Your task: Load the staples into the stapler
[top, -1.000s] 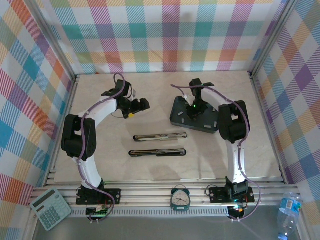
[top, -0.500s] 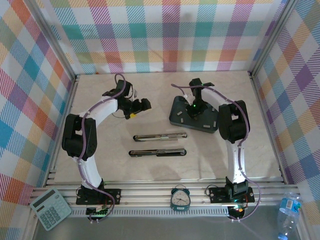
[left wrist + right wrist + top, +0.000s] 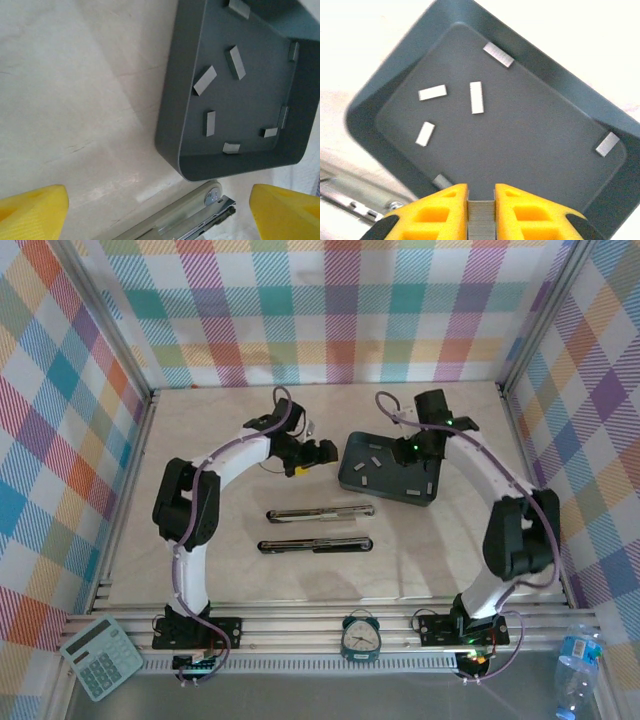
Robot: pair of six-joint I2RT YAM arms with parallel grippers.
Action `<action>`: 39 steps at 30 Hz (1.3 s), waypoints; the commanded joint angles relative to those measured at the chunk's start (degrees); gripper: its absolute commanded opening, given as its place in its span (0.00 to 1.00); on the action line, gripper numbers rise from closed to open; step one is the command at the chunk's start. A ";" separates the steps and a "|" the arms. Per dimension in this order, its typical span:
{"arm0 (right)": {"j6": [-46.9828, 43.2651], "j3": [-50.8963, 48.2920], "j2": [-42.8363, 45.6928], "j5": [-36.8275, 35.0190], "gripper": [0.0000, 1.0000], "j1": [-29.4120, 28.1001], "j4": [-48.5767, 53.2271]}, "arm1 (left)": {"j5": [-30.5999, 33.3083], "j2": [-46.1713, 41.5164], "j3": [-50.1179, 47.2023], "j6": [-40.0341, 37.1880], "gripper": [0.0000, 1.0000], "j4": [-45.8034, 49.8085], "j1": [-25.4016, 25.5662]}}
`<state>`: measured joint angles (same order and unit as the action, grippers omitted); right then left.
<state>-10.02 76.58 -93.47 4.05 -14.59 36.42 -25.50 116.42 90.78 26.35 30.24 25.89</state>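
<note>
Above tray | right end effector clamps 1 staple strip | left end effector wide open

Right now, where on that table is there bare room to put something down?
Bare table lies between the lower stapler and the arm bases, and along the back wall. It is crowded between the tray and the upper stapler.

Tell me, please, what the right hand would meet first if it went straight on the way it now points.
Probably the floor of the grey tray, which lies directly ahead of the right hand, shut on a staple strip; depth is hard to judge.
</note>
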 commanded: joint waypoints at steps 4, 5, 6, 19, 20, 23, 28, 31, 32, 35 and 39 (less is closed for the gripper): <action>6.76 -8.74 9.58 5.77 0.19 0.09 -5.92 | 0.02 5.18 5.36 2.15 0.93 1.02 3.01; 7.23 -9.33 10.62 5.96 0.19 0.09 -5.81 | -0.04 5.84 5.81 2.71 0.93 0.88 3.43; 7.52 -9.93 11.61 6.12 0.19 0.09 -5.59 | -0.16 6.51 6.27 3.18 0.93 0.80 3.76; 8.35 -15.89 21.74 7.96 0.19 0.09 -6.42 | -1.71 14.92 14.39 6.24 0.93 0.18 8.15; 8.35 -16.16 22.23 8.06 0.19 0.09 -6.42 | -2.05 15.71 15.19 6.47 0.93 0.13 8.43; 8.17 -16.54 23.45 8.51 0.19 0.07 -5.69 | -2.19 18.22 18.27 6.92 0.92 0.02 9.49; 7.16 -16.89 25.21 8.95 0.18 0.09 -4.83 | -4.35 23.39 26.98 8.05 0.92 0.39 11.47; 5.46 -16.77 25.36 10.01 0.18 0.08 -4.69 | -5.18 25.35 32.04 7.59 0.92 1.71 12.25; 4.96 -16.60 25.20 10.53 0.18 0.09 -4.66 | -5.26 25.39 33.02 7.17 0.92 2.09 12.25; 2.12 -15.90 24.29 12.91 0.18 0.09 -4.70 | -5.06 24.14 34.41 5.26 0.92 3.77 11.92; -3.12 -14.64 21.96 18.78 0.17 0.08 -5.42 | -3.45 19.47 32.60 0.32 0.93 8.25 10.24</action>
<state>-7.44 60.36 -69.71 16.51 -14.59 31.29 -29.32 141.43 123.50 31.48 33.15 37.74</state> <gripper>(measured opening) 0.176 0.931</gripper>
